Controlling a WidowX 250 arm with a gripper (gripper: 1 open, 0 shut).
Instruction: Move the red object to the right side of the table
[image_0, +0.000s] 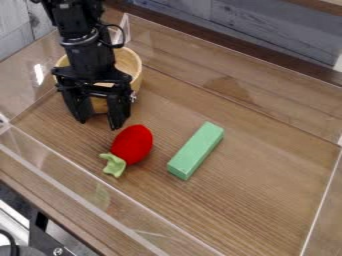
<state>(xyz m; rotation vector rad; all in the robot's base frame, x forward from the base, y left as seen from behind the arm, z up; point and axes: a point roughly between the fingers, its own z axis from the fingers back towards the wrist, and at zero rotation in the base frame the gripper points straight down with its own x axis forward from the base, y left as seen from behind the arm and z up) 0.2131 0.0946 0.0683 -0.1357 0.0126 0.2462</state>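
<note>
The red object (131, 144), a small rounded toy strawberry with a pale green stem at its lower left, lies on the brown wood-grain table (254, 190), left of centre. My gripper (100, 112) hangs just up and left of it, pointing down, its black fingers (120, 112) spread open with nothing between them. A small gap separates the nearest finger from the strawberry.
A green rectangular block (195, 150) lies to the right of the strawberry. A tan bowl (128, 66) stands behind the gripper, partly hidden by the arm. Low clear acrylic walls (54, 180) edge the tabletop on all sides.
</note>
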